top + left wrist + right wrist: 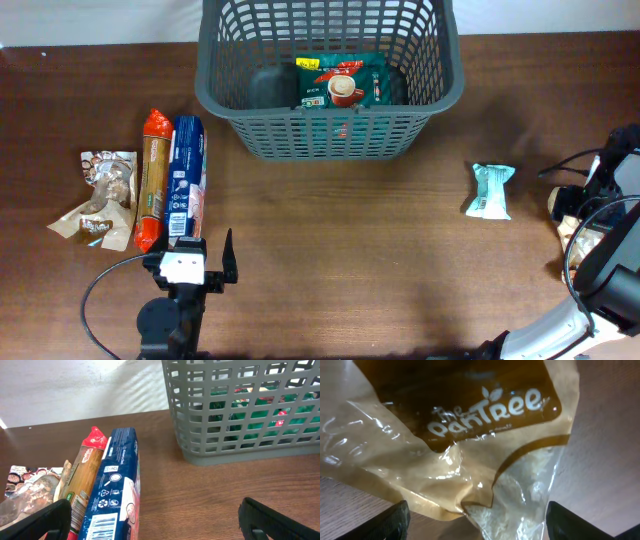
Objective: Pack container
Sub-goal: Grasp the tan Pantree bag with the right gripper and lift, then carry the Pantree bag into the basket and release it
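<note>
The dark grey lattice basket (330, 135) stands at the back centre and shows in the left wrist view (200, 435). A green packet (340, 82) lies inside it. My left gripper (202, 260) is open and empty at the front left, with its left finger by the near end of a blue pack (112, 495). My right gripper (475, 522) is open at the far right edge, its fingers either side of a tan "Pantree" bag of rice (470, 435) lying close below it.
Left of the blue pack (187, 175) lie a long orange pack with red ends (152, 180) and a brown crinkled snack packet (100, 195). A small teal packet (490, 190) lies on the wood at the right. Cables trail from both arms.
</note>
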You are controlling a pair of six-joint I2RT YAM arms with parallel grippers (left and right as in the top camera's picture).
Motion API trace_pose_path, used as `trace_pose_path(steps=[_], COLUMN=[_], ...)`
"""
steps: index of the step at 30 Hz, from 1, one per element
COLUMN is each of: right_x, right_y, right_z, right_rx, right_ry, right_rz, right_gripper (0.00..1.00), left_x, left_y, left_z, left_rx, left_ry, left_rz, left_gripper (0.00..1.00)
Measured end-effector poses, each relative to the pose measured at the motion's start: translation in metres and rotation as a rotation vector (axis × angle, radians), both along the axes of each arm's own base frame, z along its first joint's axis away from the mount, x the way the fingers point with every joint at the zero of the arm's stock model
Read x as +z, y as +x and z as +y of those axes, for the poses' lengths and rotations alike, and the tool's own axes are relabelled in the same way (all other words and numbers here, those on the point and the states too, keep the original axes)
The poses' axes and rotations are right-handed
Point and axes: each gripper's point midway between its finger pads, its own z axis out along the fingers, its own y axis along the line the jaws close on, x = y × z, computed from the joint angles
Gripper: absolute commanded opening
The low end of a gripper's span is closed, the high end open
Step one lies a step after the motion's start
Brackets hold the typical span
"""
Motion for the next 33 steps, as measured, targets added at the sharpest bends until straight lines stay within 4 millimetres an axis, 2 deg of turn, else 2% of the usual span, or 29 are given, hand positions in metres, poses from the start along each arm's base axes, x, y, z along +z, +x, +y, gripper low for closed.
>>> trace_pose_path(steps=[6,9,10,11,13,19,22,24,27,29,31,33], right_x=[-0.011,-0.021,-0.025,-0.029,-0.031,-0.027,-0.022,-0.011,0.021,0.058,0.103,0.156], right_y=[-0.001,-0.009,-0.013,-0.016,-0.019,-0.011,0.001,0.018,0.055,0.082,0.108,0.134], right_z=[0.001,0.007,0.009,0.01,0.012,0.012,0.018,0.022,0.023,0.025,0.029,0.042], right_rx=[0.02,0.024,0.027,0.026,0.01,-0.038,-0.065,-0.091,-0.103,-0.097,-0.063,0.006], right_ry=[-0.003,0.012,0.017,0.018,0.015,0.015,0.074,0.126,0.189,0.233,0.261,0.283], right_rz=[-0.005,0.011,0.019,0.026,0.026,-0.029,-0.085,-0.143,-0.27,-0.367,-0.471,-0.585], right_gripper=[0.84,0.76,0.62,0.36,0.05,0.04,0.04,0.04,0.04,0.04,0.03,0.04], left_x=[0.0,0.0,0.0,0.0,0.0,0.0,0.0,0.0,0.0,0.0,0.0,0.0], left_y=[0.0,0.0,0.0,0.0,0.0,0.0,0.0,0.0,0.0,0.0,0.0,0.0], left_z=[0.0,0.0,0.0,0.0,0.0,0.0,0.0,0.0,0.0,0.0,0.0,0.0], left_rx=[0.0,0.0,0.0,0.0,0.0,0.0,0.0,0.0,0.0,0.0,0.0,0.0], left_ry=[0.0,0.0,0.0,0.0,0.0,0.0,0.0,0.0,0.0,0.0,0.0,0.0], left_rz=[0.0,0.0,0.0,0.0,0.0,0.0,0.0,0.0,0.0,0.0,0.0,0.0], left_gripper=[0.99,0.99,0.99,0.99,0.99,0.99,0.99,0.99,0.99,0.99,0.99,0.99])
